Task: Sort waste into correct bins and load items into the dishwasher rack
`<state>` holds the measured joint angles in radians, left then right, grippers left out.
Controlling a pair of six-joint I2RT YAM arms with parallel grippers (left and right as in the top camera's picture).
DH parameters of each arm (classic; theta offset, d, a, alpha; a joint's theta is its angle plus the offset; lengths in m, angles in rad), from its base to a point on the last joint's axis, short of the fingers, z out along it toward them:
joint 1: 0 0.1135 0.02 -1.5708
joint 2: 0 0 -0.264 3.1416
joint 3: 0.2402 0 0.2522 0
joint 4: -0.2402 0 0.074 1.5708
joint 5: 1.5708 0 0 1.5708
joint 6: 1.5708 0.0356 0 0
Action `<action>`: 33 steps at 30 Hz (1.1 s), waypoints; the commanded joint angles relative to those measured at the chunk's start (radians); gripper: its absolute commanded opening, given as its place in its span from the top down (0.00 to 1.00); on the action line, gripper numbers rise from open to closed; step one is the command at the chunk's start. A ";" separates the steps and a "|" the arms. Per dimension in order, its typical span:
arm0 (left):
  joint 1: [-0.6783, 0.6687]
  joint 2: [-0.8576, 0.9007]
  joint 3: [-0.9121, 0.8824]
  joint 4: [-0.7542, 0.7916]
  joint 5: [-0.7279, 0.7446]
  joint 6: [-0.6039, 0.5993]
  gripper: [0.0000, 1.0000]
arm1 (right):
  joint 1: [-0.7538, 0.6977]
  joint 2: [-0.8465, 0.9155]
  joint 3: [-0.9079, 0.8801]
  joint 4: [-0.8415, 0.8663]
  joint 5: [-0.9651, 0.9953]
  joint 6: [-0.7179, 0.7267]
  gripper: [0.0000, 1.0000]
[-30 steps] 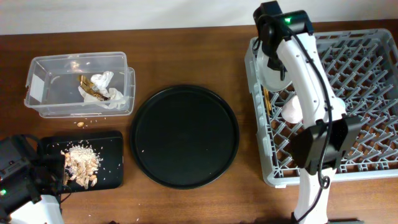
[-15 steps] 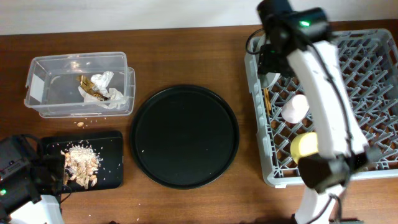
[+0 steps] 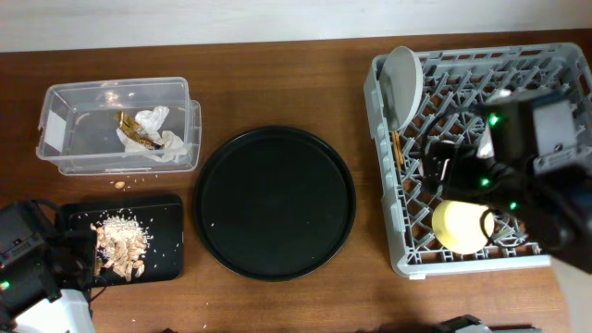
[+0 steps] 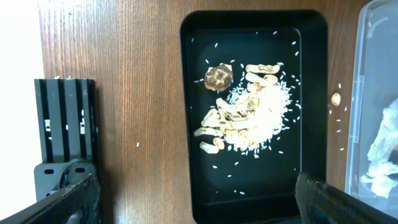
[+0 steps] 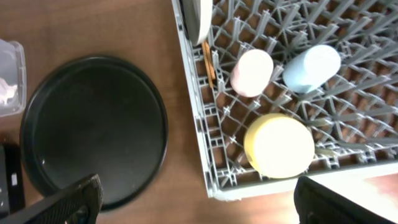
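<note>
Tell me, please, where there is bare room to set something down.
The round black tray is nearly bare; so is the wood between clear tub and dishwasher rack. Crowded: the rack's edge nearest that tray, with plate, pink cup, blue cup and yellow bowl.

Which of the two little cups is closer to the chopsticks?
The pink cup. It sits in the rack nearest the chopsticks; the light-blue cup is on its other side, farther from them.
</note>
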<state>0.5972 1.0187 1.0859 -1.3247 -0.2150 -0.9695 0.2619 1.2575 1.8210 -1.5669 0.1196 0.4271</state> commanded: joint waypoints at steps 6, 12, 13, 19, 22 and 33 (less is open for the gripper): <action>0.006 0.000 -0.003 -0.001 -0.010 -0.010 0.01 | 0.000 -0.076 -0.214 -0.069 -0.041 0.019 0.01; 0.006 0.000 -0.003 -0.001 -0.010 -0.010 0.01 | 0.000 -0.032 -0.215 -0.126 -0.041 0.018 0.01; 0.006 0.000 -0.003 -0.001 -0.010 -0.010 0.01 | 0.000 -0.029 -0.215 -0.132 -0.040 0.018 0.01; 0.006 0.000 -0.003 -0.001 -0.010 -0.010 0.01 | 0.000 -0.020 -0.215 -0.127 -0.016 -0.053 0.01; 0.006 0.000 -0.003 -0.001 -0.010 -0.010 0.01 | -0.002 -0.034 -0.235 -0.091 0.005 -0.058 0.01; 0.006 0.000 -0.003 -0.001 -0.010 -0.010 0.01 | -0.024 -0.548 -0.846 0.524 0.000 -0.156 0.01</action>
<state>0.5972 1.0191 1.0832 -1.3247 -0.2142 -0.9695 0.2577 0.8467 1.1168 -1.1652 0.1074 0.3149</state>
